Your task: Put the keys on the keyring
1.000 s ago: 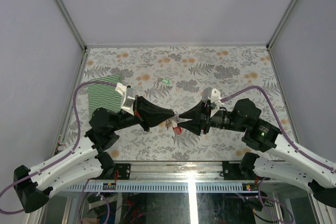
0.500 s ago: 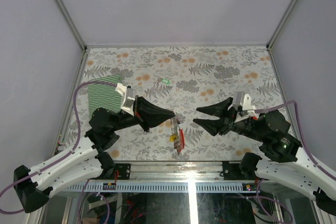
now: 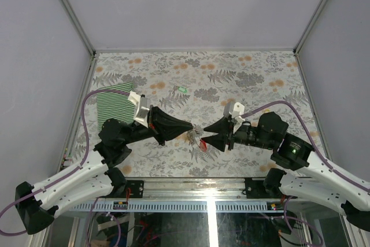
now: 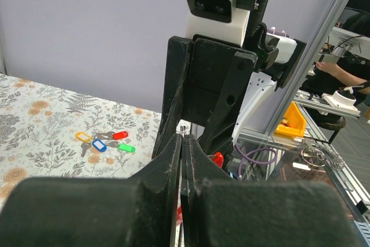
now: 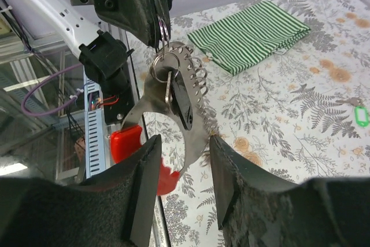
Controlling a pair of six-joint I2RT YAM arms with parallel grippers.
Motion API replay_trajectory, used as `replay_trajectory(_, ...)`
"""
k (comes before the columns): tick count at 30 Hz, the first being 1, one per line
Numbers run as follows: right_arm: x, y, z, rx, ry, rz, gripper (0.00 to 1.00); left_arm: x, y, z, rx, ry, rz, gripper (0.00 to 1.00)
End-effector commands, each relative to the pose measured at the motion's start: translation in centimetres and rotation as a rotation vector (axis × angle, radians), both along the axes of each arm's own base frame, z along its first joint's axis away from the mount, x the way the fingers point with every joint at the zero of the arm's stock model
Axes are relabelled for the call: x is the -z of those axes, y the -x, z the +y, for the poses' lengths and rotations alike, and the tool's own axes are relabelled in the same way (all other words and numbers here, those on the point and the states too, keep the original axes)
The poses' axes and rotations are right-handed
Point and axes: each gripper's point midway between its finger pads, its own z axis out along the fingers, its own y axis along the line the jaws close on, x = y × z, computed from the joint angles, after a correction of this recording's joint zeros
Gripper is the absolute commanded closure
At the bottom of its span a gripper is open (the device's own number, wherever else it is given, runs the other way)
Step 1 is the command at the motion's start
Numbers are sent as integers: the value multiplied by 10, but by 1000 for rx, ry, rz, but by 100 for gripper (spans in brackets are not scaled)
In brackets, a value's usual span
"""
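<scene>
The keyring (image 5: 198, 124), a grey perforated metal strip with a red end, hangs above the near middle of the floral table (image 3: 248, 79). We see its top ring pinched in the left gripper (image 3: 192, 125), whose jaws are pressed together. The right gripper (image 3: 208, 135) stands half spread, both fingertips just to the right of the strip. We cannot tell whether it touches. The green striped cloth (image 3: 115, 103) lies at the left. Loose keys (image 4: 104, 140) with coloured heads lie clustered on the table, and any lettering on them is too small for us to read.

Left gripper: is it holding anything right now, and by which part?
Yes. The left gripper is shut on the keyring, pinching it by its top end, and the rest hangs below.
</scene>
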Motion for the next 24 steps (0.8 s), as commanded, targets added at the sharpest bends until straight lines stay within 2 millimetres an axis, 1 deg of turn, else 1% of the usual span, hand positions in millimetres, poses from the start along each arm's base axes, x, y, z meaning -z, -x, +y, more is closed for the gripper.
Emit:
replay_trajectory(1, -27, 3, 8, -40, -64, -49, 55, -27, 5, 6, -4, 78, -66, 100)
replay_trajectory(8, -35, 0, 13, -44, -96, -74, 55, -27, 5, 6, -3, 76, -64, 100)
replay_trajectory(11, -38, 0, 16, -52, -113, -75, 57, -26, 5, 6, -1, 76, -62, 100)
replay_trajectory(24, -41, -5, 27, -60, -127, -79, 59, -28, 7, 6, 10, 80, -65, 100)
